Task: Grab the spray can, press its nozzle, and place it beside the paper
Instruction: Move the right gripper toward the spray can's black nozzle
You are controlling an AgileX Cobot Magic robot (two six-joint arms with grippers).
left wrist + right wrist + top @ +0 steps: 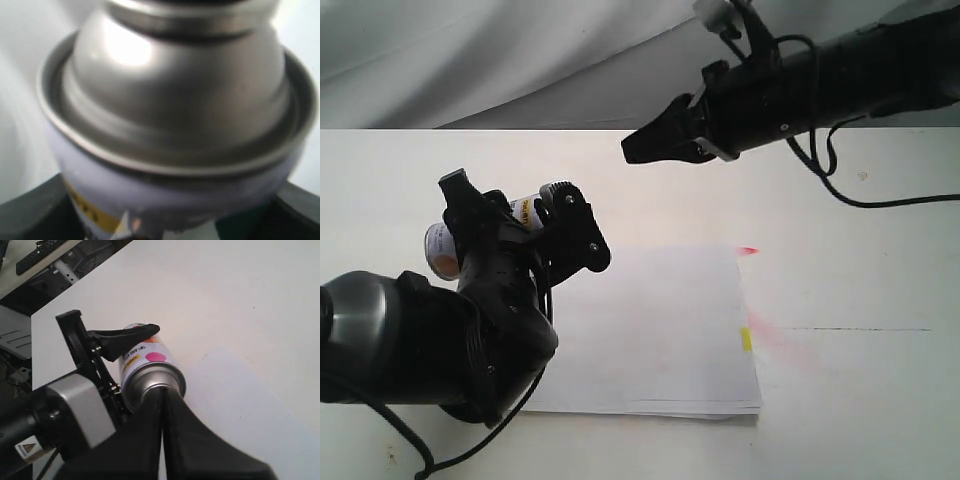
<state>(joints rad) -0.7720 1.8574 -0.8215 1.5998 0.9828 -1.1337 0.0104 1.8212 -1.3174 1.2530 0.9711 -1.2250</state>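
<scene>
My left gripper [520, 218] is shut on the spray can [535, 206], holding it tilted above the table at the paper's left edge. In the left wrist view the can's silver dome [175, 90] fills the frame, with the black fingers [30, 215] at its sides. My right gripper [632, 148] is shut and empty, and hangs up and to the right of the can's top. Seen from the right wrist, its joined tips [162, 392] line up with the can [150, 365] and hide the nozzle. The white paper [660, 330] lies flat with a yellow mark [746, 340] on its right edge.
Pink spray stains [748, 250] mark the white table [860, 400] at the paper's right corner and beside the yellow mark. A black cable [880, 200] trails from the right arm. A grey cloth backdrop [470, 60] rises behind the table.
</scene>
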